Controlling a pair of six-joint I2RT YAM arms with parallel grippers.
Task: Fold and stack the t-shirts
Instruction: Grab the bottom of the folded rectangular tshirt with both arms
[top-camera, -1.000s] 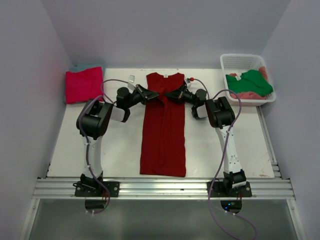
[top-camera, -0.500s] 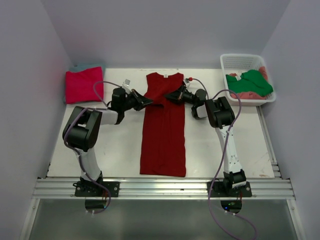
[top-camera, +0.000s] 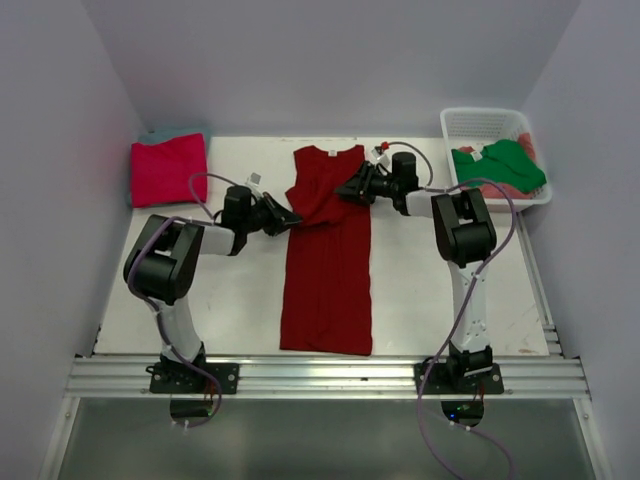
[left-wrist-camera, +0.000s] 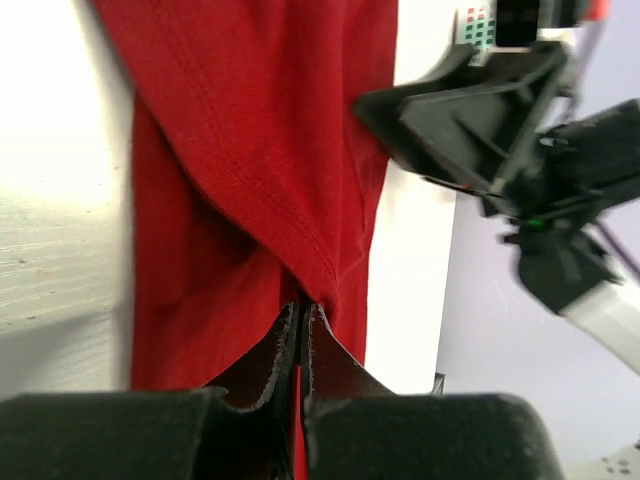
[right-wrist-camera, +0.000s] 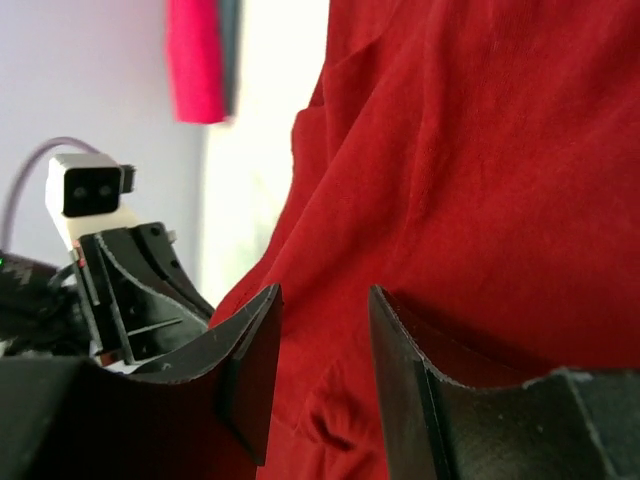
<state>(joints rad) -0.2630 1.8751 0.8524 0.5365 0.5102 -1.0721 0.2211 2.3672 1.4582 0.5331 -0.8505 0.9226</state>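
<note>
Red shirt (top-camera: 327, 270) is lying lengthwise on bench (top-camera: 230, 290), folded narrow. Left claw (left-wrist-camera: 302, 310) is pinching its edge; right claw (right-wrist-camera: 322, 330) is hanging open above it.

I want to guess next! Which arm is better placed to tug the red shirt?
Probably left: the left gripper is shut on a fold of the dark red t-shirt; the right gripper is open, holding nothing.

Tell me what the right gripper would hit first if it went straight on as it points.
The dark red t-shirt, directly ahead of the open right gripper; the left gripper lies beyond, depth unclear.
</note>
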